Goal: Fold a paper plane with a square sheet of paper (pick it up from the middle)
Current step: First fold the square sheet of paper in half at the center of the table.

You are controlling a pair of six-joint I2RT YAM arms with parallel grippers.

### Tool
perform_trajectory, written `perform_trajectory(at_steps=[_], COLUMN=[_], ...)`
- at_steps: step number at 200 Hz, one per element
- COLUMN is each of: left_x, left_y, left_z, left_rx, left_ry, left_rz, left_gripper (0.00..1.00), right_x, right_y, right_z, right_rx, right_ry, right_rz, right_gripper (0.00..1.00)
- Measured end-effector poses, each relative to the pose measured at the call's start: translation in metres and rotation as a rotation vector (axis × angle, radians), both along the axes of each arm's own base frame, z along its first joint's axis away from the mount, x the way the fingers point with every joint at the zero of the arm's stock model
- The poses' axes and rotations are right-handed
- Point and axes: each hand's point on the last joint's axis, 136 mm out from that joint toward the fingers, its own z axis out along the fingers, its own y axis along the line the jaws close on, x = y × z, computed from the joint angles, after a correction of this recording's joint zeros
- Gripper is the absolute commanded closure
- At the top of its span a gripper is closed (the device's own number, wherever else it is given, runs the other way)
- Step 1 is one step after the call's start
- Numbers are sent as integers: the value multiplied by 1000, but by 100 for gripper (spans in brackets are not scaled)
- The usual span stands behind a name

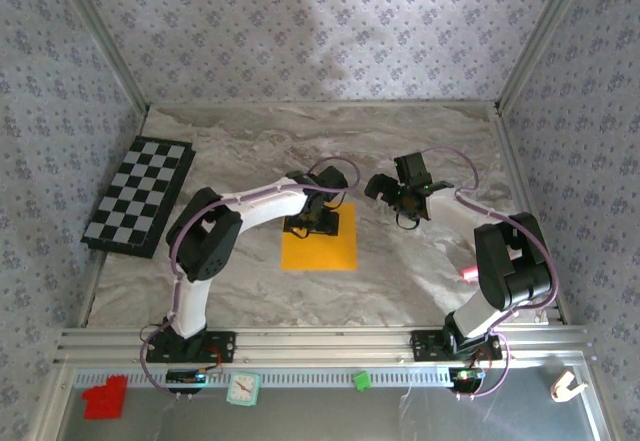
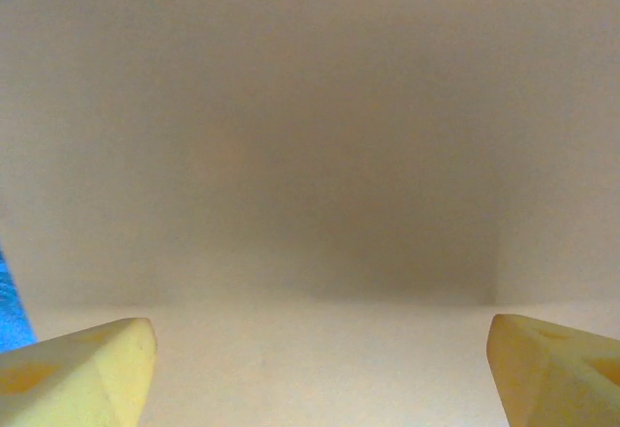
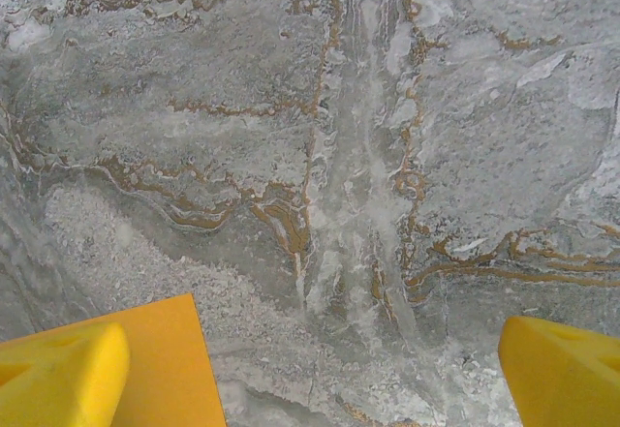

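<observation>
Lying flat near the middle of the marble-patterned counter point(image 1: 420, 261), the square sheet of paper point(image 1: 320, 251) shows as a plain orange square, its edges roughly in line with the counter's sides. The left hand point(image 1: 312, 223) hangs over the far half of the sheet, its arm reaching in from the near left; whether it touches the paper cannot be told from above. From the left wrist the sheet point(image 2: 310, 137) spreads across nearly the whole view, pale and blurred, a darker shadow over its middle. The two yellow fingertips point(image 2: 82, 369) sit at the bottom corners, far apart with nothing gripped between them. The right hand point(image 1: 400, 193) hovers above bare counter, near the sheet's far right corner but apart from it. From the right wrist its yellow fingertips point(image 3: 63, 379) likewise stand wide apart, holding nothing, over grey, brown-veined counter point(image 3: 320, 156), and one corner of the orange sheet point(image 3: 170, 369) pokes in beside the tip at the left of that view. A black-and-white checkered mat point(image 1: 138, 196) lies at the counter's far left, well apart from the paper. A small green block point(image 1: 105, 398) sits on the near ledge.
</observation>
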Motion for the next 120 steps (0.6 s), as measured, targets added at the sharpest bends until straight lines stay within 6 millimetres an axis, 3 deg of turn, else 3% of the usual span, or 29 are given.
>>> perform_trajectory(at_steps=[67, 120], left_x=[1, -1], left_y=[-14, -12], left_z=[-5, -13], left_rx=[-3, 10], left_ry=[11, 28], left_rz=[-2, 29], left_gripper=[9, 19], right_x=[-1, -1], right_y=[-5, -8], right_z=[-3, -4], right_rx=[-2, -4], right_ry=[7, 11], right_rz=[-11, -20], right_gripper=[1, 1])
